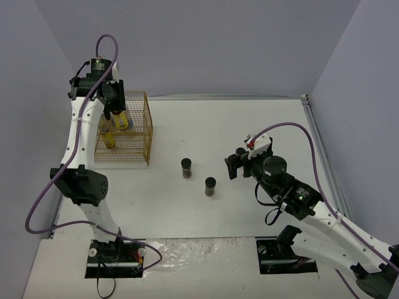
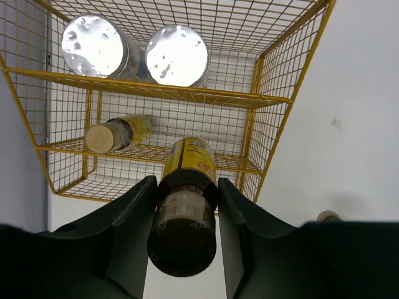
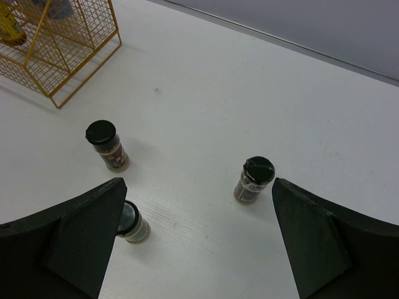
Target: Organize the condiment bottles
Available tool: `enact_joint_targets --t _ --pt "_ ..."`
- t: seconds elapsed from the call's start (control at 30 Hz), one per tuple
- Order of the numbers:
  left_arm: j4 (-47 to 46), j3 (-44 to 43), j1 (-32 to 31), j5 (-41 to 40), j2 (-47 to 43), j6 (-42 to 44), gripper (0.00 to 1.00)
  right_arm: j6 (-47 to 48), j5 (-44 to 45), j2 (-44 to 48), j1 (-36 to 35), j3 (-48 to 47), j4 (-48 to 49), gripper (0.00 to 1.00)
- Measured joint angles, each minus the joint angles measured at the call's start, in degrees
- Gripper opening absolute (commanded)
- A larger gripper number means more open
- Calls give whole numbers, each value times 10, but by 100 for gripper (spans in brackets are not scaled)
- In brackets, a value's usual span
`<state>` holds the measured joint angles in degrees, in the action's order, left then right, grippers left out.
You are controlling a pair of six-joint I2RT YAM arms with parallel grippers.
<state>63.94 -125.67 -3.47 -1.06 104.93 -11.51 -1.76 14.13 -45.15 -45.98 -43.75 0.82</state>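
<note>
In the right wrist view stands a third dark jar (image 3: 133, 224).

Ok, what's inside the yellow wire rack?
Two silver-lidded jars on its upper tier, one yellow bottle lower down. The left gripper and held bottle cover part of that tier.

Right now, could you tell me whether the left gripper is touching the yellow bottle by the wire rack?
Touching. The left wrist view shows the left gripper pressed against both sides of the yellow bottle near its cap, with no gap.
</note>
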Motion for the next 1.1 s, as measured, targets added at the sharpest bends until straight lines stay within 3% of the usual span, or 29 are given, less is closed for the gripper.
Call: enact_joint_targets --t 0.2,0.7,0.93,1.1 --pt "-34 1 0 -5 40 13 0 0 0 0 0 1 0 100" --pt "-77 37 4 1 40 21 0 0 0 -8 0 2 -2 100" --pt "-127 160 6 9 28 21 0 0 0 -10 0 2 -2 100" --pt "-172 231 7 12 21 21 13 0 0 -14 0 2 -2 100"
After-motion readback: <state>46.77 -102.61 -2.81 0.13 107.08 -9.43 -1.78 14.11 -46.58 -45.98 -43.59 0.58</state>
